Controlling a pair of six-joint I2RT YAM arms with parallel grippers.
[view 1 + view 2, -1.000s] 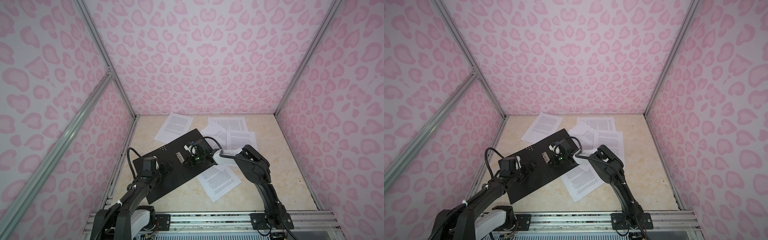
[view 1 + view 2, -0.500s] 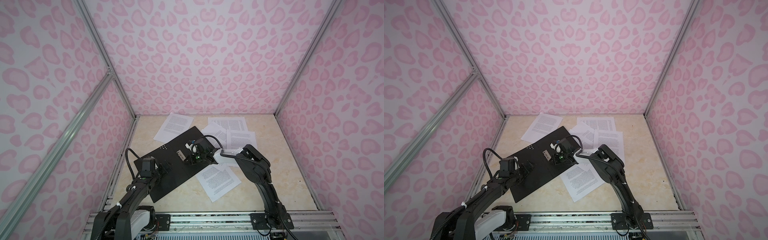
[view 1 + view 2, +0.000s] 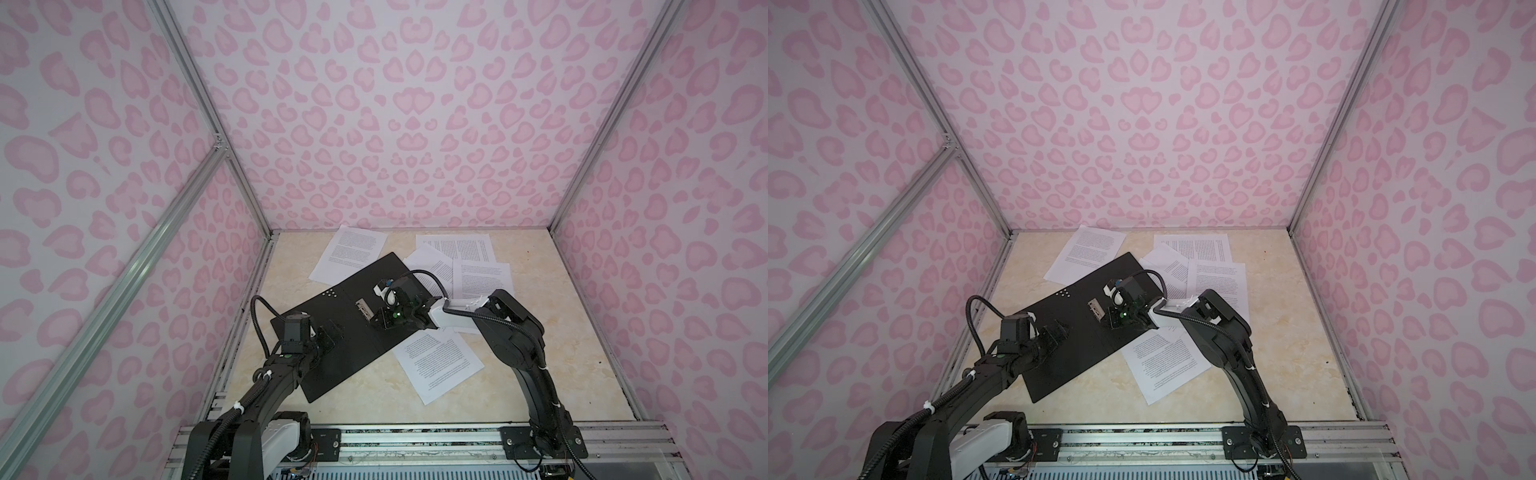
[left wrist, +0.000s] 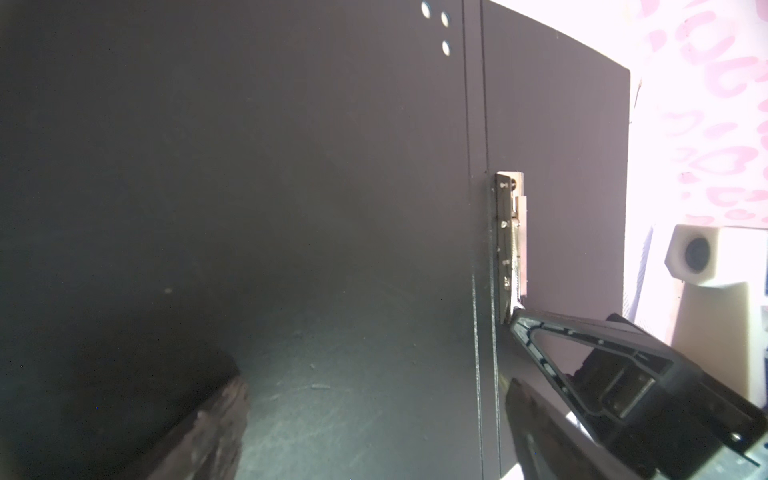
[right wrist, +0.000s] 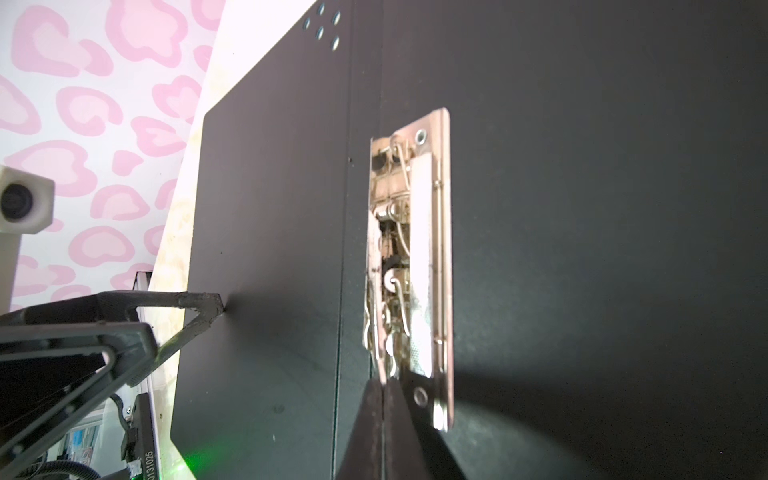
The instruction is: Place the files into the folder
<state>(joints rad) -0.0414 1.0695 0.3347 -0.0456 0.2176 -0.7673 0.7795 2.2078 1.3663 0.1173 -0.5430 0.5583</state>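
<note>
Right wrist view is showing our right gripper (image 5: 384,395) with its two fingers pressed together, tips resting at the near end of the metal clip (image 5: 415,257). Whether any part of the clip is being pinched between them we cannot tell. In both top views we are reaching that arm in from the right, elbow raised and wrist bent low over the folder (image 3: 357,353). We are stretching our left arm forward from the near rail. Our left gripper (image 3: 330,334) is standing spread wide, gripping nothing, with one fingertip (image 5: 216,308) touching the folder's flap on our left.

The folder is lying opened flat and slanted on the table (image 3: 540,332), black inside facing up, with the clip sitting beside its spine. The files (image 3: 440,361) are lying loose on the table around it. One sheet near the back wall and one on the near side are lying partly beneath its edges, and others are overlapping at the far right.

Our right arm is covering part of those sheets, so we are not managing an exact count. Left wrist view is coming out dark, with one finger blurred.
</note>
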